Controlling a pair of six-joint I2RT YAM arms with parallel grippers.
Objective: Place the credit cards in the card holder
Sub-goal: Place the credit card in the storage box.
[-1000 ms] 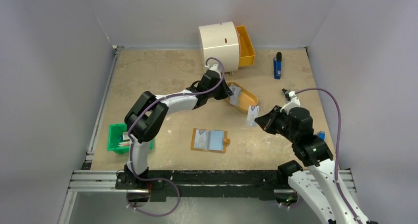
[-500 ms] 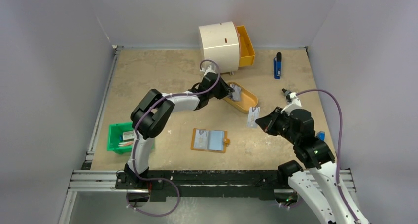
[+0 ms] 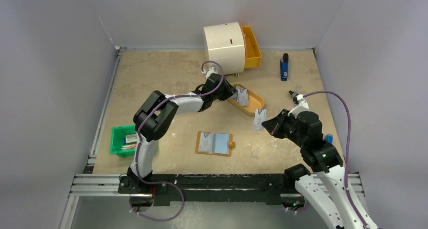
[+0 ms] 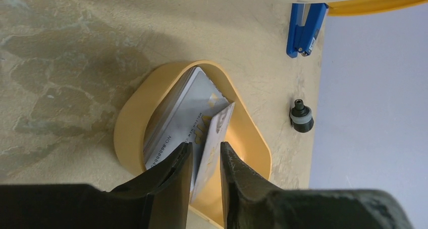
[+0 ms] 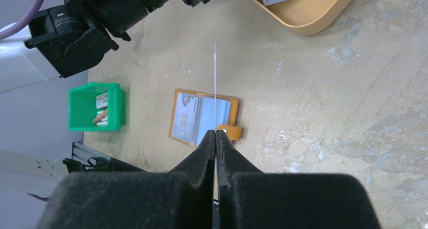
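1. The left gripper [image 4: 206, 147] reaches down into the orange tray [image 4: 126, 133], which sits on the table [image 3: 166, 72] just in front of the white round drawer unit [image 3: 224, 45].
2. Its jaws stand a little apart, with a pale credit card [image 4: 217, 128] tilted on edge between them. From the left wrist view I cannot tell whether either pad touches the card, though a slim gap seems to show on each side.
3. Under that card, a grey card [image 4: 176, 118] with raised numbers lies on top of a stack of cards in the tray, against the tray's wall.
4. The right gripper [image 5: 216, 133] is fully closed on a second credit card [image 5: 215, 88]. Its own camera sees this card edge-on, as a thin pale line rising from the fingertips.
5. From above, the second credit card is held off the table, just beside the near end of the tray and apart from it.
6. The card holder [image 3: 214, 144] lies open and flat on the table near the front edge, between the two arms. Its clear pockets face up and its small tab points right.
7. A green bin [image 3: 118, 140] sits at the table's left edge, and a blue tool [image 3: 284, 67] lies near the far right corner.
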